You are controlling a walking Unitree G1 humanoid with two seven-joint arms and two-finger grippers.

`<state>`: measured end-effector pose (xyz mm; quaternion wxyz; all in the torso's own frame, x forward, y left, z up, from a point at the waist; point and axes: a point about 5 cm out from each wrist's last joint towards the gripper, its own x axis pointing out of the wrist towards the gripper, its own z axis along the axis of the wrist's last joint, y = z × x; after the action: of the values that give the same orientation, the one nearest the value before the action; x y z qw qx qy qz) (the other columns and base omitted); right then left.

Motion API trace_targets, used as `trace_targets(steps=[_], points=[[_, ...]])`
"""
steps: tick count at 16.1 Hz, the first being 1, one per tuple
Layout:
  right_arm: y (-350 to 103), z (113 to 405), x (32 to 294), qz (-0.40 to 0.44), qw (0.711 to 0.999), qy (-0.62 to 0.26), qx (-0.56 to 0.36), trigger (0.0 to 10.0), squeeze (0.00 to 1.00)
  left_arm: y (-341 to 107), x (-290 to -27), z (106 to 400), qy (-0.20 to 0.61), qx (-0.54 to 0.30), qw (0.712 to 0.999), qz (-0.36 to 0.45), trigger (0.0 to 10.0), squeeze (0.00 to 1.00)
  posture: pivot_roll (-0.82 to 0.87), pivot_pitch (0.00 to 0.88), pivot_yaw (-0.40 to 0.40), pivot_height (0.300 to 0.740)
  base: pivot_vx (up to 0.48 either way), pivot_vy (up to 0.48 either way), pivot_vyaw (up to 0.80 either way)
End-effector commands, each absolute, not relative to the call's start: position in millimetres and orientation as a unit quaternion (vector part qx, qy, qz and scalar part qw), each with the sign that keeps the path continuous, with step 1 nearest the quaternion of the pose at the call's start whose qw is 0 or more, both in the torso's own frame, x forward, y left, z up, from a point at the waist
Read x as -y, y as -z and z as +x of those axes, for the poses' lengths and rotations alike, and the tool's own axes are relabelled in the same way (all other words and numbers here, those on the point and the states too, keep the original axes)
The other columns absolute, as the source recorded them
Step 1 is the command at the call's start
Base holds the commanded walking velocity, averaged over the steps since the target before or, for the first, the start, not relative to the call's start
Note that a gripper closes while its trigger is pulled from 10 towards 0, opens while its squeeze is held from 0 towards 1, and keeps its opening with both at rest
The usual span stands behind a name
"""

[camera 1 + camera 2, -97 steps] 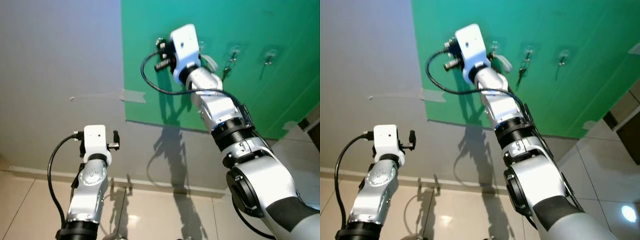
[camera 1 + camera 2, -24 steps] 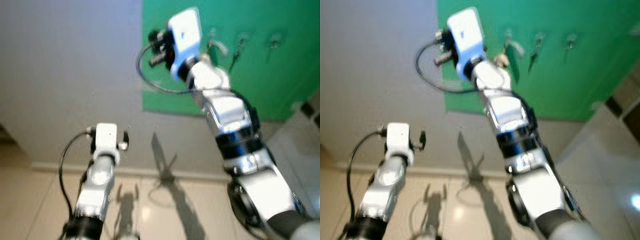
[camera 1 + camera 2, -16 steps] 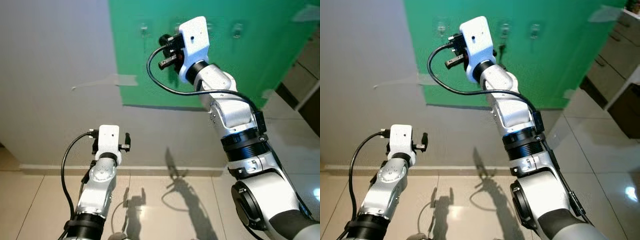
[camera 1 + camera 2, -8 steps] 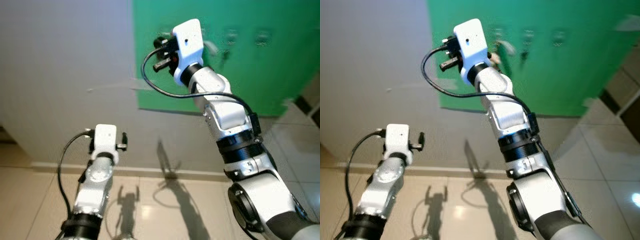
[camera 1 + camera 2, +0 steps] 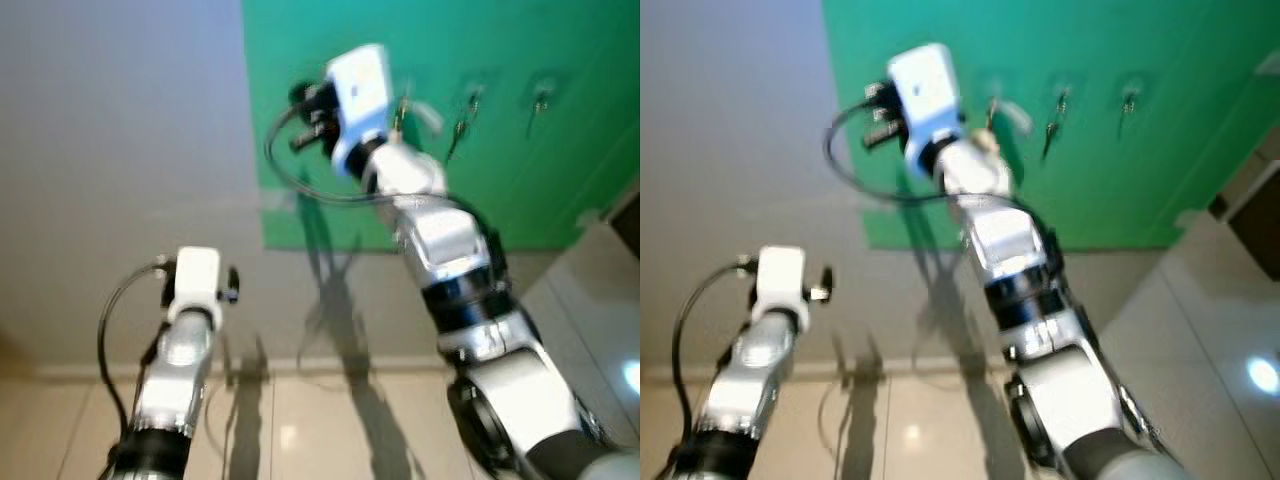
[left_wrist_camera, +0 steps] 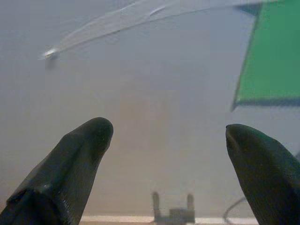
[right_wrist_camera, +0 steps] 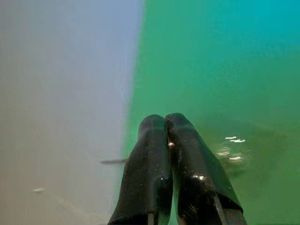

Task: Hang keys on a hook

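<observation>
A: Spotted the R end effector (image 7: 165, 123)?
B: Yep. Found it raised high at the green board (image 5: 560, 200), near the board's left edge, w/ the arm stretched up. Saw both black fingers (image 7: 150, 164) pressed flat together, no gap. Couldn't make out anything pinched btwn the tips in the wrist view.
A: And the keys?
B: Saw one dark set of keys (image 5: 456, 132) dangling from a clear hook (image 5: 470, 98) on the board, just right of the R wrist, apart from the fingers. Noted a second hook (image 5: 541, 97) further right, w/ another small dark item (image 5: 530, 120) hanging off it; too blurred to say what. Also caught a pale curved bit (image 5: 425, 112) right beside the wrist, btwn it and the keys. Couldn't tell what that was either.
A: Checked the L side?
B: Found the L end effector (image 6: 168, 131) low, well apart from the board, pointed at the grey wall (image 5: 120, 150). Saw its fingers spread wide, holding nothing. Made out a tape strip (image 6: 140, 10) on the wall ahead of it, plus a corner of the green board.
A: Anything below?
B: Made out shiny floor tiles (image 5: 300, 430) at the wall's foot, w/ arm shadows across them
</observation>
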<state>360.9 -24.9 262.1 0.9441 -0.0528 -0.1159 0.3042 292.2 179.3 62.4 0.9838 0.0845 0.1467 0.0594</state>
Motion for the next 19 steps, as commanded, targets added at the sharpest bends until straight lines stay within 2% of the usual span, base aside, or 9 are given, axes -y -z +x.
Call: trace_targets(steps=[1, 19], points=[[-268.3, 364.5, 38.5, -0.053, 0.95, -0.283, 0.123, 10.0, 0.0, -64.9, -168.3, 295.0, -0.048, -0.141, 0.986, 0.079, 10.0, 0.0, -0.01, 0.0, -0.011, 0.74, 0.0, 0.0, 0.0], [-272.9, 368.3, 37.5, -0.06, 0.948, -0.285, 0.128, 10.0, 0.0, -64.6, -170.2, 292.2, -0.056, -0.142, 0.985, 0.085, 10.0, 0.0, 0.01, 0.0, -0.024, 0.74, 0.0, 0.0, 0.0]])
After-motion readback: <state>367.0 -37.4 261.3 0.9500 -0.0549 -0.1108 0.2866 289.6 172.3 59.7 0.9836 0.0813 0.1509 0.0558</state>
